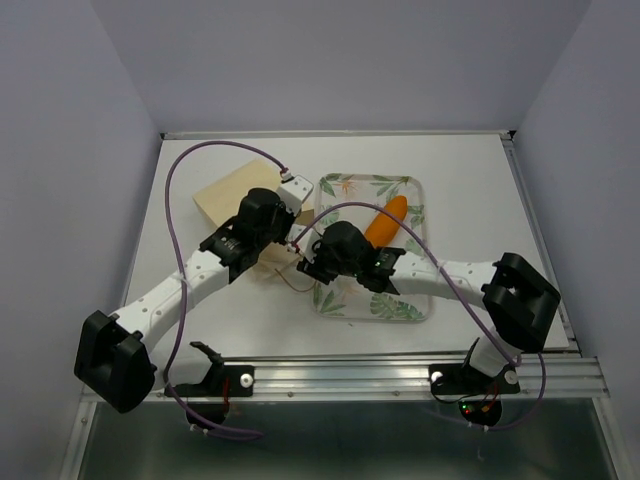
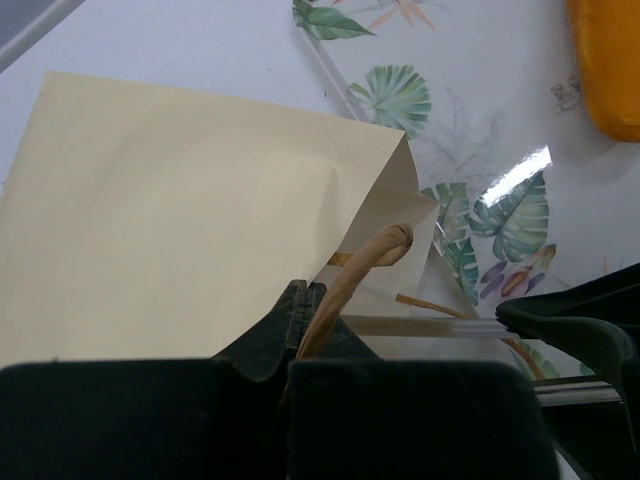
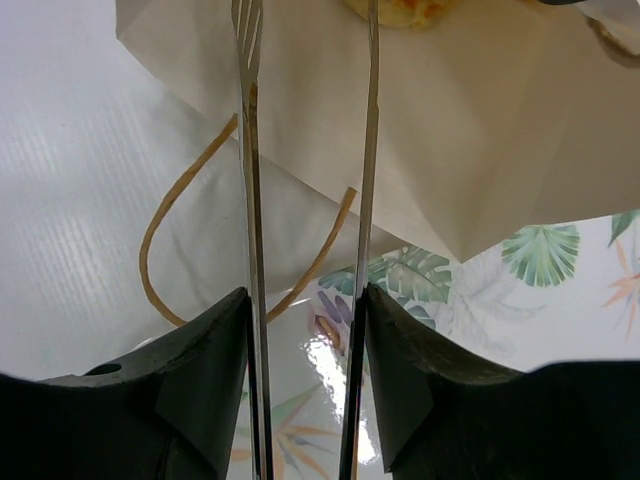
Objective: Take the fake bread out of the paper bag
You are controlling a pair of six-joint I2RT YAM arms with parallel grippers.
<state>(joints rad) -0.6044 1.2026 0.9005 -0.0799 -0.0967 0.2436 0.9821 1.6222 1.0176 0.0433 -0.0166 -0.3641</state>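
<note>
The tan paper bag (image 1: 225,195) lies on its side at the left of the table, its mouth toward the tray. My left gripper (image 2: 305,295) is shut on the bag's brown loop handle (image 2: 360,265) at the mouth edge. My right gripper (image 3: 305,300) is half open around a pair of metal tongs (image 3: 250,150), whose two blades stand apart and point into the bag's mouth (image 3: 480,120). A golden bread piece (image 3: 400,10) shows just inside, by the right blade's tip. The long orange loaf (image 1: 386,220) lies on the tray, and shows in the left wrist view (image 2: 605,60).
The leaf-patterned white tray (image 1: 400,300) lies right of the bag; its rim shows under the bag's mouth (image 2: 470,120). A second loop handle (image 3: 170,230) rests loose on the table. Both wrists crowd together between bag and tray.
</note>
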